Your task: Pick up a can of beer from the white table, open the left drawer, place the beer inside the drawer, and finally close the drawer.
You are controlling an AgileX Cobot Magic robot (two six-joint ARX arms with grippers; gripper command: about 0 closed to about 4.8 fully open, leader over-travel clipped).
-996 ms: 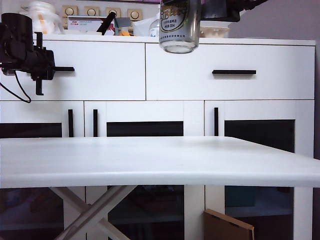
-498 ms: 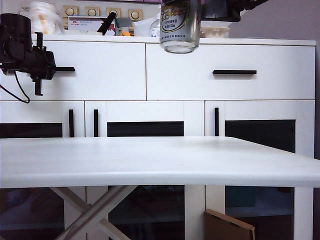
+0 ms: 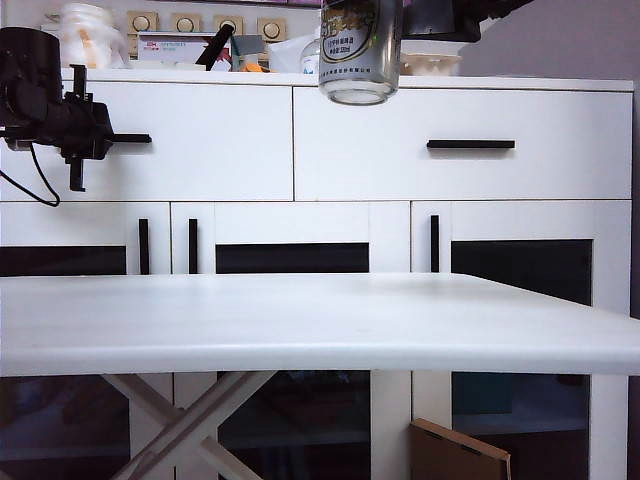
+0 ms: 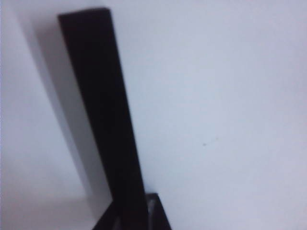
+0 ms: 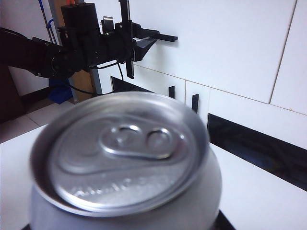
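The can of beer (image 3: pixel 360 50) hangs high above the white table (image 3: pixel 300 320), and my right gripper (image 3: pixel 435 18) is shut on it from the side. In the right wrist view the can's silver lid (image 5: pixel 124 153) fills the foreground and hides the fingers. My left gripper (image 3: pixel 90 138) is at the left drawer (image 3: pixel 210 140), shut on its thin black handle (image 3: pixel 130 138). The left wrist view shows that handle (image 4: pixel 103 110) running between the dark fingertips (image 4: pixel 156 213). The drawer front sits flush with the drawer beside it.
The right drawer has its own black handle (image 3: pixel 470 144). Below are cabinet doors with short vertical handles (image 3: pixel 190 245). Boxes and jars (image 3: pixel 180 45) crowd the cabinet top. A cardboard box (image 3: pixel 455 455) lies on the floor under the table.
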